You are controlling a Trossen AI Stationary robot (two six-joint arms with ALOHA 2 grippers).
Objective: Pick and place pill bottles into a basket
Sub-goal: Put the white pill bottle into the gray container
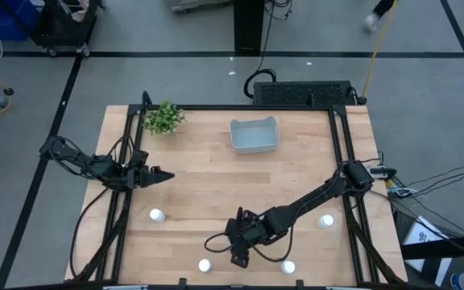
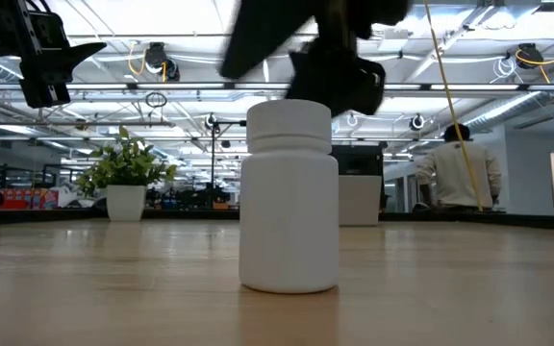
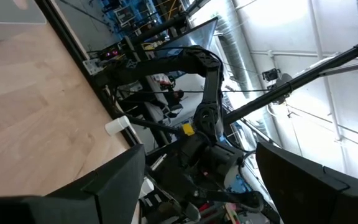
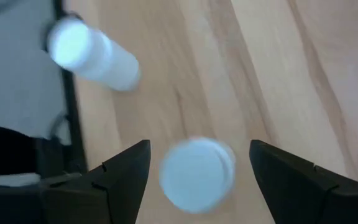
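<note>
Four little white pill bottles are seen standing upright near the table's front: one (image 1: 157,215) left, one (image 1: 205,265) front-centre, one (image 1: 288,267) beside it, one (image 1: 326,221) right. The pale basket (image 1: 254,135) sits empty at the back.

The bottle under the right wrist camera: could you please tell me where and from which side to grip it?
Grip the bottle across its round side wall, coming straight down from above. It stands upright with its cap facing up, and the right gripper hangs above it with its fingers open on either side.
</note>
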